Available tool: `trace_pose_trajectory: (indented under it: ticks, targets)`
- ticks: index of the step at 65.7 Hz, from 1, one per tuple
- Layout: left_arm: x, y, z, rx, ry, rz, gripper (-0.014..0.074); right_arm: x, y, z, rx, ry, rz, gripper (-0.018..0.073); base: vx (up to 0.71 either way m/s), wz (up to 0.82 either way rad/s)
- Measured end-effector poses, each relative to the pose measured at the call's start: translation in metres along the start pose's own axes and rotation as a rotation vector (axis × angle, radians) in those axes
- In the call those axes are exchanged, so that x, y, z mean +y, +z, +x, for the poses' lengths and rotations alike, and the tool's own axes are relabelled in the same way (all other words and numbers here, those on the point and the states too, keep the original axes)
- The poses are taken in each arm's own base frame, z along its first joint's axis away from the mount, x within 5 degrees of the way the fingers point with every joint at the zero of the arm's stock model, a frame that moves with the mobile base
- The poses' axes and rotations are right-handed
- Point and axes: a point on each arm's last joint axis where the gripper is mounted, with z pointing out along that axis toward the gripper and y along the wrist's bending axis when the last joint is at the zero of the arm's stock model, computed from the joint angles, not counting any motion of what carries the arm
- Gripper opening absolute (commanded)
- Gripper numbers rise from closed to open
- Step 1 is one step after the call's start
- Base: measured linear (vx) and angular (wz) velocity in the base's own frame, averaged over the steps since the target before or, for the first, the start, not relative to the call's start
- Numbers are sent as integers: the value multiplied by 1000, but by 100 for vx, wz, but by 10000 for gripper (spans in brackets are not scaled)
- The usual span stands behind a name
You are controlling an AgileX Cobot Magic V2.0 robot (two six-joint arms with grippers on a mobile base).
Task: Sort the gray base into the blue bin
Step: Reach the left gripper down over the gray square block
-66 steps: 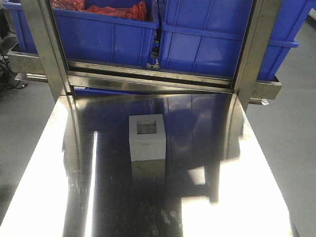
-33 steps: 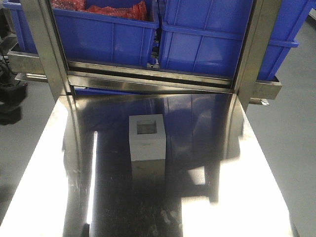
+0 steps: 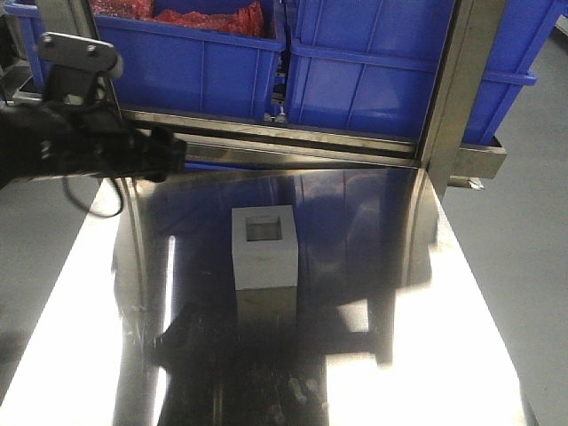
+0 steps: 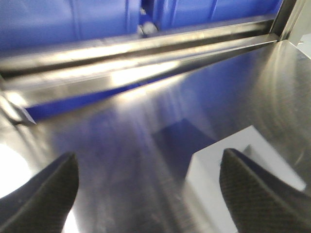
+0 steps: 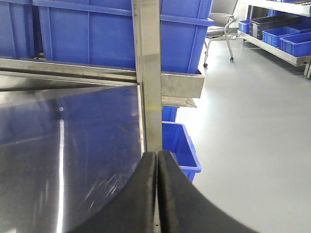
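Right now my left hand (image 3: 170, 153) hangs at the upper left of the front view, above the far left corner of the steel desk (image 3: 444, 337). It is spread wide: in its wrist view the two black fingers (image 4: 53, 189) sit in the lower corners of the frame, with bare metal between them, and they grip nothing.

The gray base (image 3: 264, 248) stands upright in the middle of the front view, on the desk, with its square recess facing up. It is down and to the right of my left hand and apart from it. In the left wrist view it shows blurred at lower right, partly behind my right-side finger.

My right hand (image 5: 156, 194) is pressed together, pad against pad, holding nothing, at the bottom of its own view below a steel post (image 5: 147, 73).

Across the top of the front view stand the left blue bin (image 3: 204, 71), with something red inside, and the right blue bin (image 3: 382, 80).
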Motion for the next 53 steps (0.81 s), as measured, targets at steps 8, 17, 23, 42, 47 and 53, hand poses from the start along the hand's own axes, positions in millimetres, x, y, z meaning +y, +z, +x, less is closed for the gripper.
trace_pose_trajectory:
  ticks: [8, 17, 23, 42, 47, 53]
  targets:
    - [-3, 32, -8, 86, -77, 35, 573, 0, 0, 0, 0, 0, 0, -5, 0, 0]
    - [-7, 69, -10, 197, -139, 67, 573, 0, 0, 0, 0, 0, 0, -5, 0, 0]
    - [-10, 89, -9, 255, -177, 84, 573, 0, 0, 0, 0, 0, 0, -5, 0, 0]
    - [-31, 129, 7, 399, -209, 127, 573, 0, 0, 0, 0, 0, 0, -5, 0, 0]
    - [-35, 134, 12, 431, -219, 135, 573, 0, 0, 0, 0, 0, 0, -5, 0, 0]
    - [-36, 138, 19, 469, -231, 139, 573, 0, 0, 0, 0, 0, 0, -5, 0, 0]
